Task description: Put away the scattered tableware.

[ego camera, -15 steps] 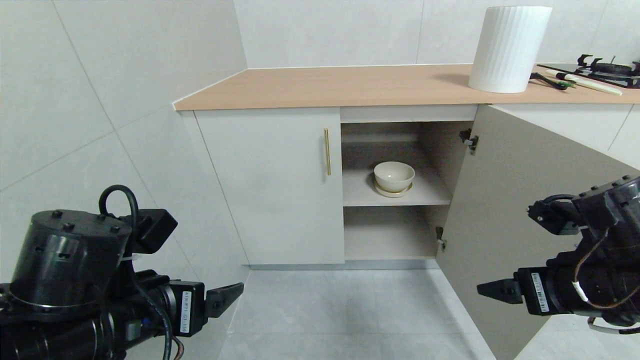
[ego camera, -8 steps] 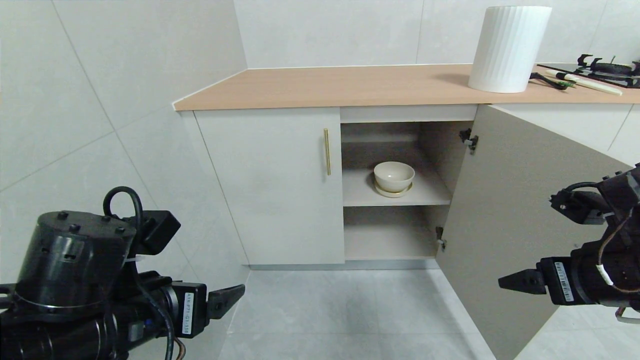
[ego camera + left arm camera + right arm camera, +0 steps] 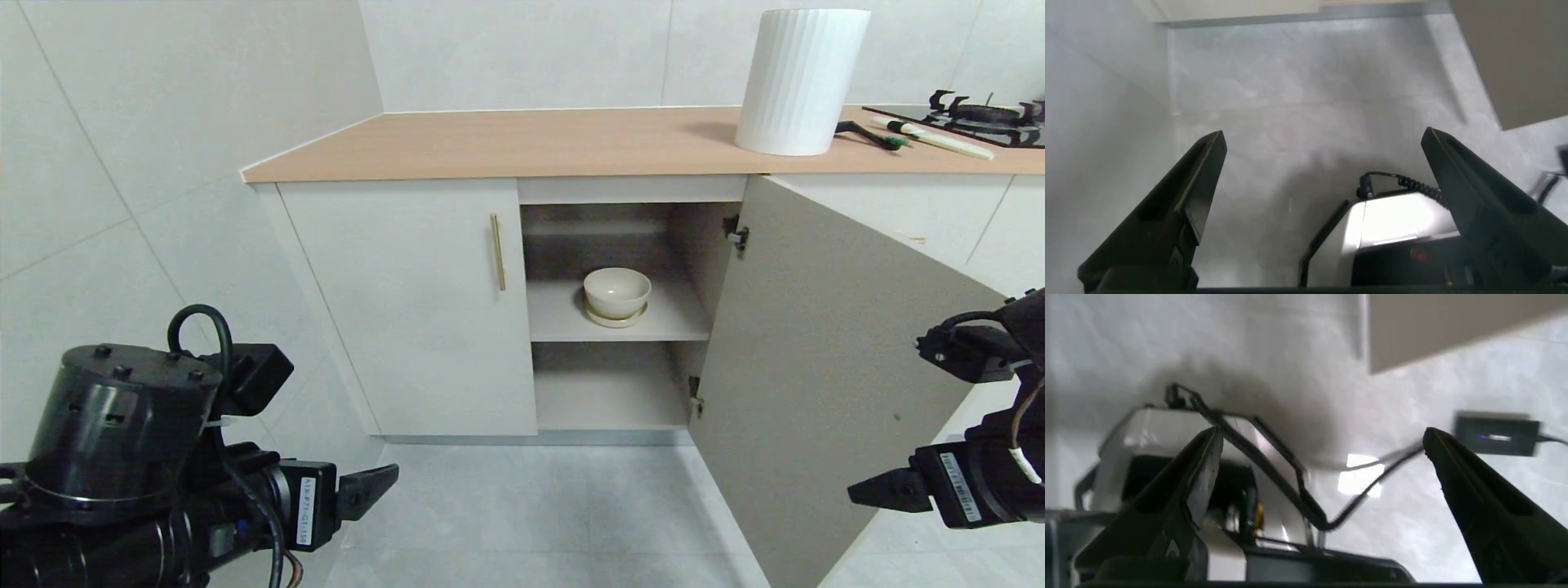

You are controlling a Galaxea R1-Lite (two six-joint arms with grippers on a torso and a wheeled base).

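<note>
Tiled kitchen: in the open cabinet [image 3: 408, 302] the bowl [image 3: 617, 290] sits on a plate [image 3: 614, 319]. My left gripper [image 3: 1323, 139] and right gripper [image 3: 1323, 434] hang before it, spread and empty; probably only shutting its door [image 3: 816, 351] is left.

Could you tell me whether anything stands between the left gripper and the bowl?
Nothing visible does: the door stands open, the bowl sits exposed on the shelf, and bare floor lies before the left gripper.
</note>
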